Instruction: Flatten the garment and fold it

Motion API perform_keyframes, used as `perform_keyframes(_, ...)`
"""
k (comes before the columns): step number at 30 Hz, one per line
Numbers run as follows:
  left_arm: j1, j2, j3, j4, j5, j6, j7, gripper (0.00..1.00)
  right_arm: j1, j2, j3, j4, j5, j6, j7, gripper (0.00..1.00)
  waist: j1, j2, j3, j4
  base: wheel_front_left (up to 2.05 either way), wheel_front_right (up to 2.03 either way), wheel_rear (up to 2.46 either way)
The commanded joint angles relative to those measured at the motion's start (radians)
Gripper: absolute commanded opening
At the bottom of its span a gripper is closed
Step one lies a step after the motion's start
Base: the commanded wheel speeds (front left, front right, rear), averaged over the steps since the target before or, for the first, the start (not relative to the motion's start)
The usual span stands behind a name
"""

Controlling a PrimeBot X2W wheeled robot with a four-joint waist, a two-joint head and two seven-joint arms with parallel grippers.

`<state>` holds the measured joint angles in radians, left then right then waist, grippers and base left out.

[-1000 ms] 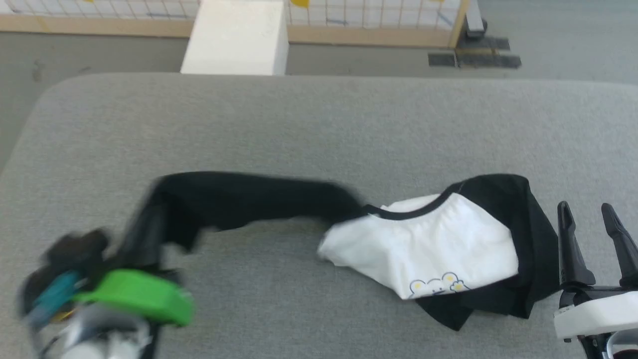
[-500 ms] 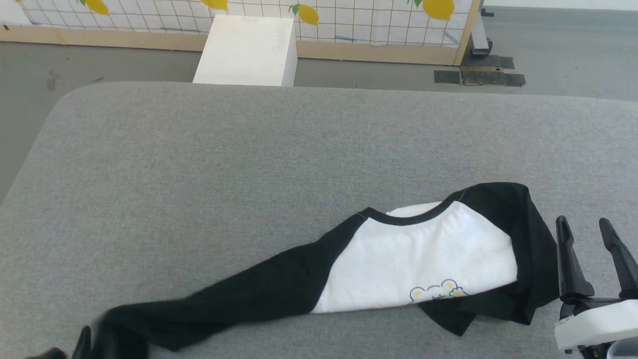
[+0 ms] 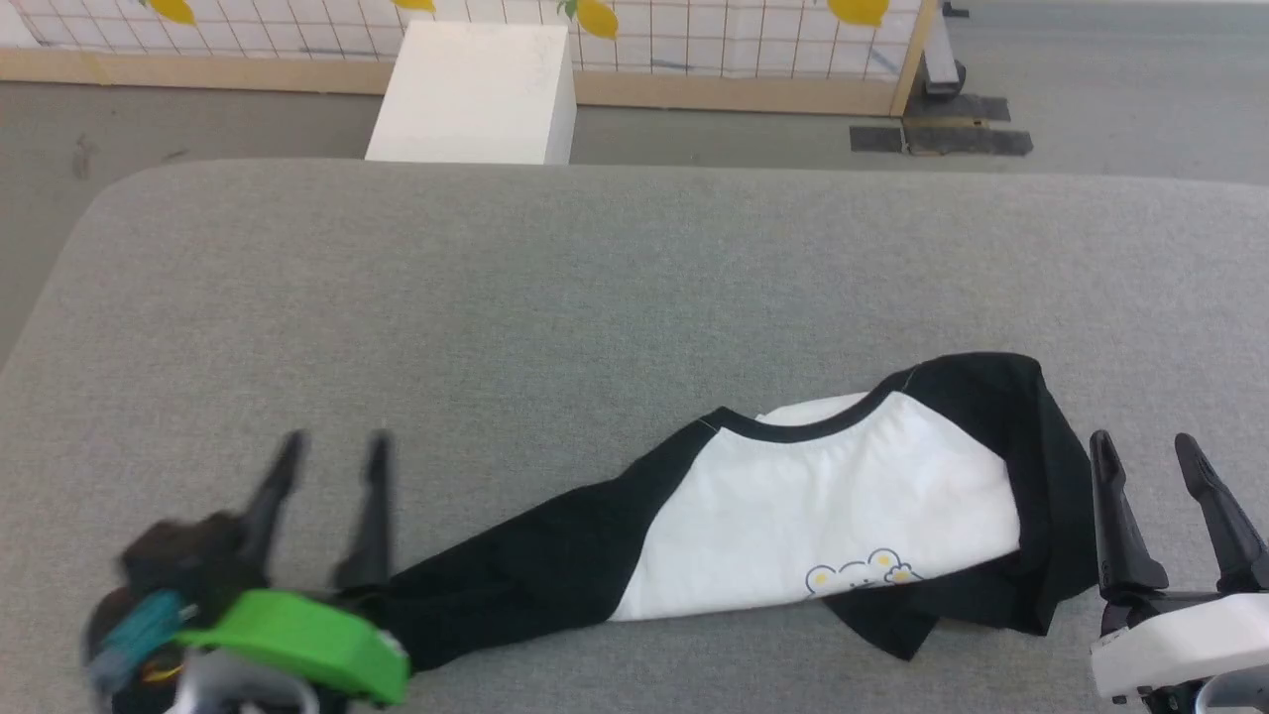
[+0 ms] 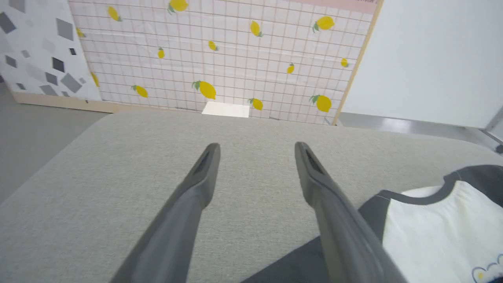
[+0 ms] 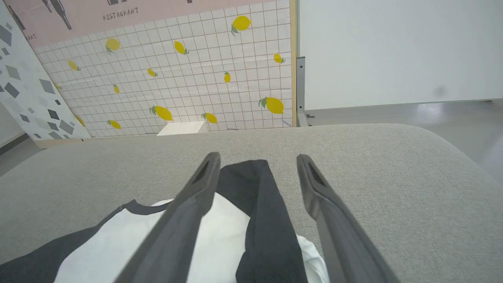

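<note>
Lying rumpled on gray counter point(image 3: 595, 278), toward right-front: shirt point(image 3: 823, 516), white body w/ black neckband, bear print point(image 3: 861, 573) near lower edge. One black sleeve point(image 3: 516, 565) stretched out toward L end effector point(image 3: 335, 441), open, empty. Other sleeve point(image 3: 1051, 466) bunched beside R end effector point(image 3: 1140, 441), also open, empty.

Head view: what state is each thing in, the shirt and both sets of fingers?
Garment: not folded, rumpled, one black sleeve stretched toward the robot's left.
Left fingers: open, empty, near the sleeve's end.
Right fingers: open, empty, beside the garment.
</note>
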<state>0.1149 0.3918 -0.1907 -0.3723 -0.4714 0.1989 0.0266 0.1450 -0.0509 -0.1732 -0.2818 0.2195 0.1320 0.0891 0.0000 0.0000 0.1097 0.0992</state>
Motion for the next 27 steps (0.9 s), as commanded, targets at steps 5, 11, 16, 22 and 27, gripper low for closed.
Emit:
perform_keyframes(5, -0.144, 0.029, -0.162, 0.069, 0.079, -0.084, 0.135, 1.00, -0.028, 0.001, -0.002, -0.007, -0.004, -0.001, -0.003, 1.00, 0.0000, 0.0000, 0.061, -0.030, 0.00, 0.00, 0.00)
perform_keyframes(11, -0.249, 0.035, -0.276, 0.241, 0.106, -0.163, 0.276, 1.00, -0.050, 0.001, -0.001, -0.009, -0.008, -0.001, -0.004, 1.00, 0.0000, 0.0000, 0.098, -0.048, 0.00, 0.00, 0.00)
perform_keyframes(16, -0.308, 0.047, -0.313, 0.356, 0.108, -0.213, 0.331, 1.00, -0.065, 0.001, 0.004, -0.008, -0.008, -0.001, -0.002, 1.00, 0.0000, 0.0000, 0.124, -0.063, 0.00, 0.00, 0.00)
perform_keyframes(22, -0.341, 0.039, -0.343, 0.478, 0.092, -0.253, 0.360, 0.38, -0.074, 0.001, 0.005, -0.010, -0.012, -0.001, 0.001, 1.00, 0.0000, 0.0000, 0.141, -0.072, 0.00, 0.00, 0.00)
perform_keyframes(27, -0.363, 0.024, -0.352, 0.517, 0.064, -0.279, 0.340, 0.00, -0.079, 0.001, -0.002, -0.014, -0.016, -0.001, 0.005, 1.00, 0.0000, 0.0000, 0.143, -0.075, 0.00, 0.00, 0.00)
